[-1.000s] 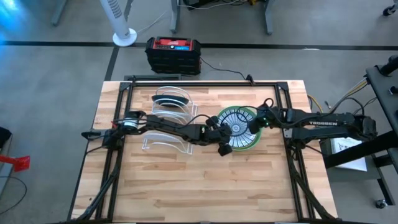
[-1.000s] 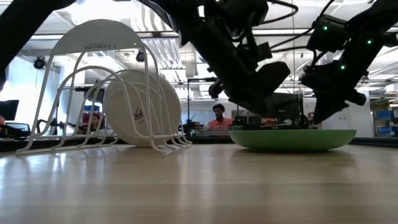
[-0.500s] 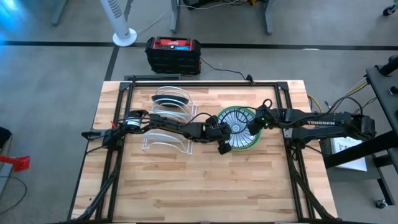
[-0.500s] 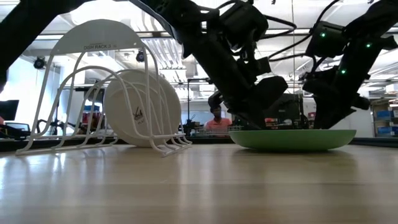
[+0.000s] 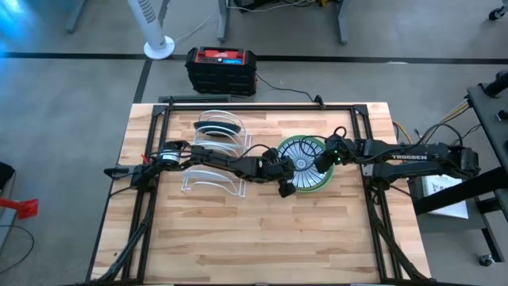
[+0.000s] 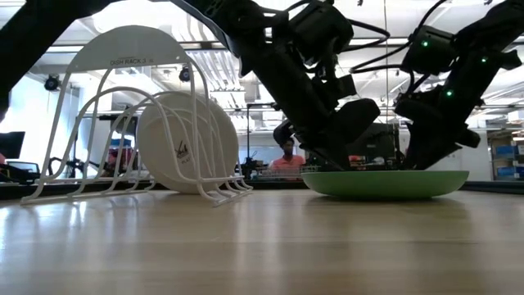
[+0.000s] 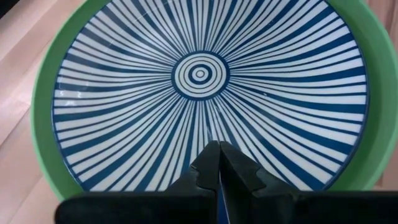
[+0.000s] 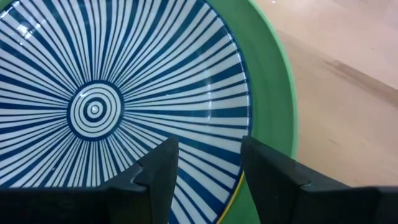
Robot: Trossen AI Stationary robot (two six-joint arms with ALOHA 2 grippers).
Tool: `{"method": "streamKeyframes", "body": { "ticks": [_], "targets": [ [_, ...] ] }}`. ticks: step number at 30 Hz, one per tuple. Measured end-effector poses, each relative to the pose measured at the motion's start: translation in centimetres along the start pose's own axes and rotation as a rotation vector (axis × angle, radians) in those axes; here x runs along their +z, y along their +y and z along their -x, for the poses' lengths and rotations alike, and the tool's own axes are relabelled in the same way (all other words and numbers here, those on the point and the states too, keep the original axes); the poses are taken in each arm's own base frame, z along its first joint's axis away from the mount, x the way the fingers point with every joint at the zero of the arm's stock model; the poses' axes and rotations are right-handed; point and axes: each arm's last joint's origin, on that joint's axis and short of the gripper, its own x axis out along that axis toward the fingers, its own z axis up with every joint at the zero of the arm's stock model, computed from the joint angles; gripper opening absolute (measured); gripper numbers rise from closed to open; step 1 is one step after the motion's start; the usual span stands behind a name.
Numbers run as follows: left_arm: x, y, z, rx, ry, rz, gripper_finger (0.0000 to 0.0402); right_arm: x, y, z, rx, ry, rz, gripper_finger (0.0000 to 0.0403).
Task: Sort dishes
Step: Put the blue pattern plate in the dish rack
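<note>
High view: left end effector (image 5: 286, 188) closed, right end effector (image 5: 321, 163) spread, both over striped plate (image 5: 302, 161) edges

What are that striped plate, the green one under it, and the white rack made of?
The striped plate looks like glazed ceramic: its blue and white pattern is glossy, with small glints. The green plate beneath it has a smooth, even sheen, so glazed ceramic or possibly melamine; the pictures can't settle it. The rack looks like thin bent metal wire with a white coating. The table is pale wood planks.
</note>
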Motion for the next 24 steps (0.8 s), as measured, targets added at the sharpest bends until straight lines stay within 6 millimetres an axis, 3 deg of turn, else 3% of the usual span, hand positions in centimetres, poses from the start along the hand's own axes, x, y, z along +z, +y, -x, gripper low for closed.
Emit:
{"method": "streamKeyframes", "body": {
  "ticks": [15, 24],
  "targets": [
    [0.0, 0.3, -0.1, 0.005, 0.003, 0.021, 0.0, -1.3, -0.6, -1.1, 0.002, -0.003, -0.007, 0.0165],
    [-1.1, 0.7, -0.6, 0.02, 0.037, 0.036, 0.0, -0.7, -0.3, -0.9, 0.033, -0.031, 0.009, 0.015]
  ]
}}
